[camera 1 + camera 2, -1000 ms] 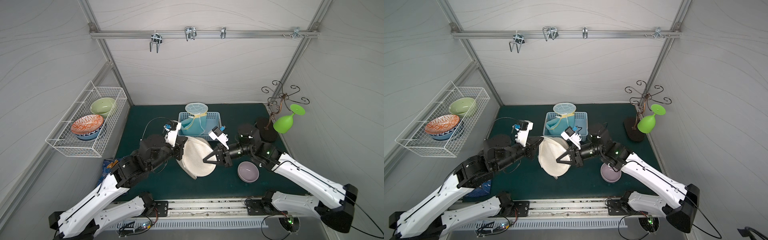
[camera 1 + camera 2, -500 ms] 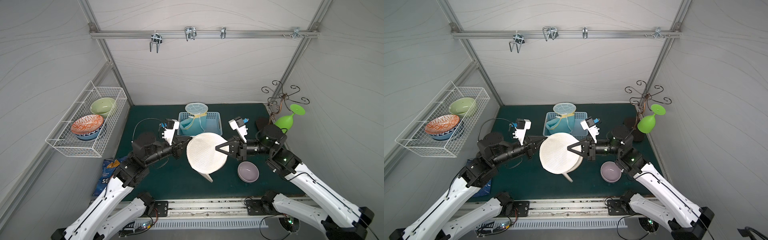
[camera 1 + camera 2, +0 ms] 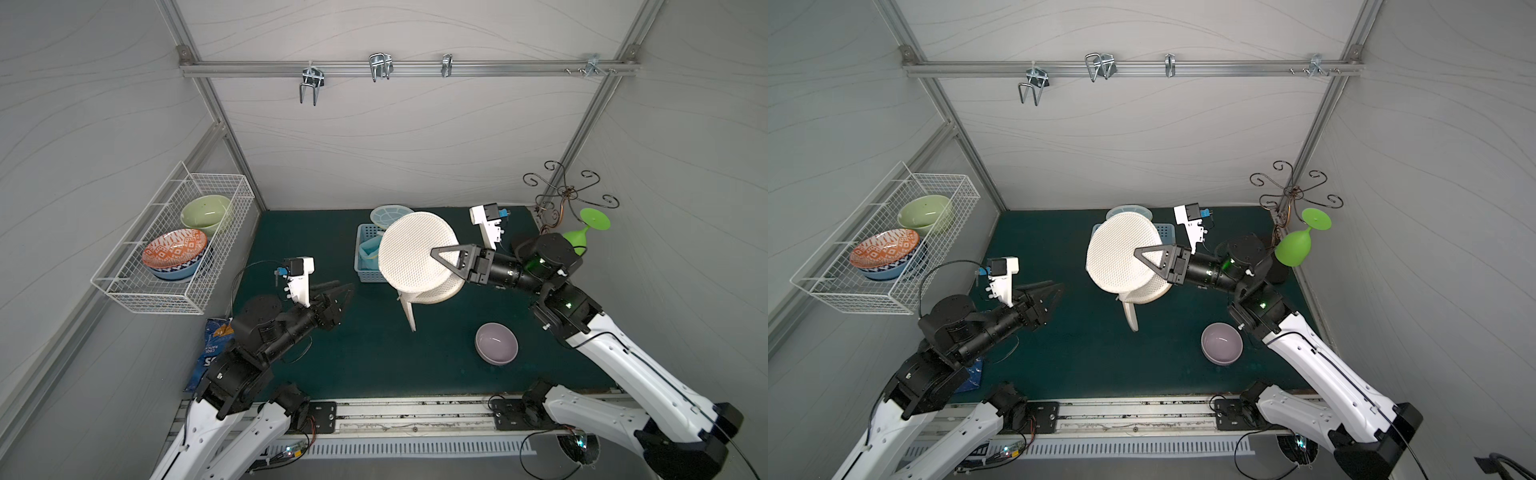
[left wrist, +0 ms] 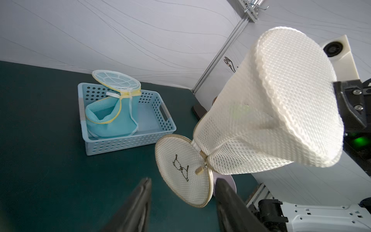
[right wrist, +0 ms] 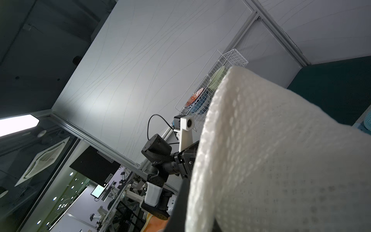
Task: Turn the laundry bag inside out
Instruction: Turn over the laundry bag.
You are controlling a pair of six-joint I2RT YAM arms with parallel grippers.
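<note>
Above the middle of the green tabletop [image 3: 374, 365], the white mesh laundry bag [image 3: 415, 249] hangs in the air, clamped by the right pincer [image 3: 435, 252], whose jaws are closed on the bag at the rim of its round flat end. That flat end is tilted, facing up and towards the left arm. A round zip flap [image 4: 182, 170], stitched with a small dark figure, dangles from the bag's lower side. The left pincer [image 3: 343, 286] stands open and empty, well apart from the bag and pointing towards it. Behind the bag, a light blue basket [image 3: 365, 272] holds a blue mesh bag [image 4: 108, 120]. A purple bowl [image 3: 496, 344] sits on the tabletop near the right arm.
</note>
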